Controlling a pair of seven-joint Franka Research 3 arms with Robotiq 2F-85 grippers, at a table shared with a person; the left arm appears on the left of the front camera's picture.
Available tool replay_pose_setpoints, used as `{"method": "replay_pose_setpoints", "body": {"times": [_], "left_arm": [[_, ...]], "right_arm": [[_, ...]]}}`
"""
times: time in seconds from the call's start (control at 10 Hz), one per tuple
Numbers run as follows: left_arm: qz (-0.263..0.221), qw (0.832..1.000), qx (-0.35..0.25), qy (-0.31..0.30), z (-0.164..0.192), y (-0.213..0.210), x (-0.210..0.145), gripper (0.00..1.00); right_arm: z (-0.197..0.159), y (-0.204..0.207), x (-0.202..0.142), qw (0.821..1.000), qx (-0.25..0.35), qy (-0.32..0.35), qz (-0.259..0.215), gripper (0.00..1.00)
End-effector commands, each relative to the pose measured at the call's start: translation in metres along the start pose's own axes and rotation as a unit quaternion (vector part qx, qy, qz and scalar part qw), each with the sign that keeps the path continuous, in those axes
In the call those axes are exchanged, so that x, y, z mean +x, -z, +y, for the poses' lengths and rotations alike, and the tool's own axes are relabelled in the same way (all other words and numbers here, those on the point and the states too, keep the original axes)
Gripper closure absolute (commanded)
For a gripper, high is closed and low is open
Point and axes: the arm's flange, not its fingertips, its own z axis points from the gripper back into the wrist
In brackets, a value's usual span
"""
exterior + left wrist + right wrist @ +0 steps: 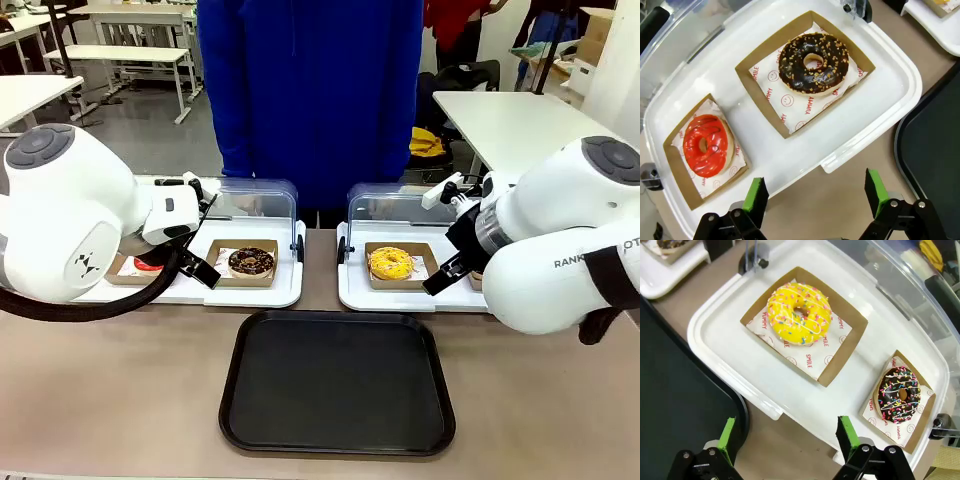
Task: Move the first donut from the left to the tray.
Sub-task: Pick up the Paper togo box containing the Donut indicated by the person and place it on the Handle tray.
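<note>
A: What finish has the red-iced donut (705,145)?
B: Glossy, wet-looking icing with thin dark lines. Its cardboard holder (676,172) is matt brown, lined with printed white paper (738,152).
A: And the black tray (337,385)?
B: Smooth, plastic by the look, with a dull sheen. The white tray (850,125) is smooth glossy plastic, and its lid (255,205) is clear plastic.
A: The other donuts?
B: The chocolate donut (813,62) shines and is rough with nut crumbs. The yellow donut (799,313) looks satin, dotted with sprinkles.
A: The desk (120,400)?
B: Smooth, matt, tan. The left gripper (815,192) has matt green pads (754,196) on black.
</note>
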Motion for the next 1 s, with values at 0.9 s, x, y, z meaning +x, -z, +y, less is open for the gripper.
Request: {"method": "replay_pose_setpoints", "body": {"times": [0.9], "left_arm": [[0.000,1.000,0.000,0.000,0.0000,0.0000,0.0000,0.00]], "right_arm": [[0.0001,0.0000,0.0000,1.000,0.000,0.000,0.000,0.00]]}}
